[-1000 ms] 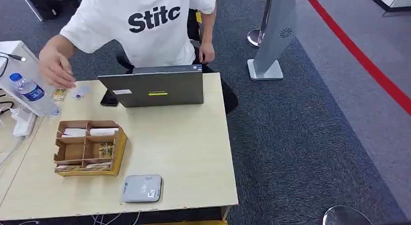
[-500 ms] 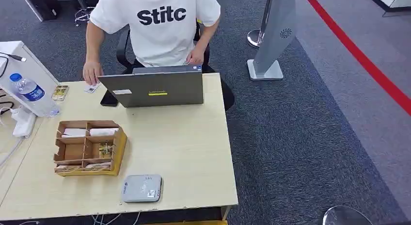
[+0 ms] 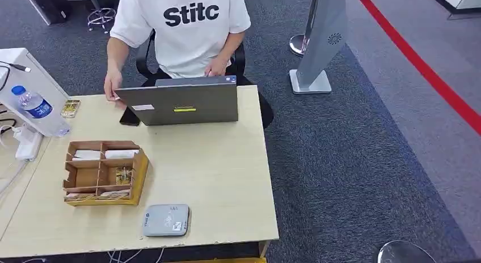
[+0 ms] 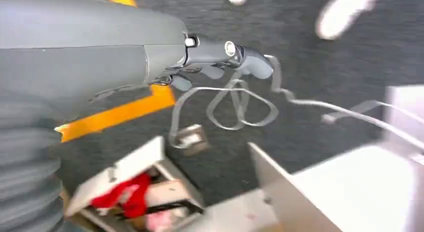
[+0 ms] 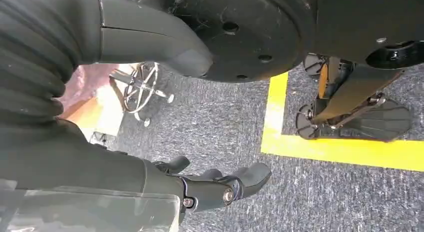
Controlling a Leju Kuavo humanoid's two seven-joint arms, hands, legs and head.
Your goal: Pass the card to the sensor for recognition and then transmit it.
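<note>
Only thing I can actually read is "Stitc" in dark letters on the person's white shirt [image 3: 187,25]. Laptop stickers are too small.

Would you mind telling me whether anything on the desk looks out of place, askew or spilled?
Nothing stands out. The divided cardboard box sits upright with its contents inside, the grey card reader lies flat near the table's front edge, the water bottle stands upright, and the laptop is open before the seated person.
</note>
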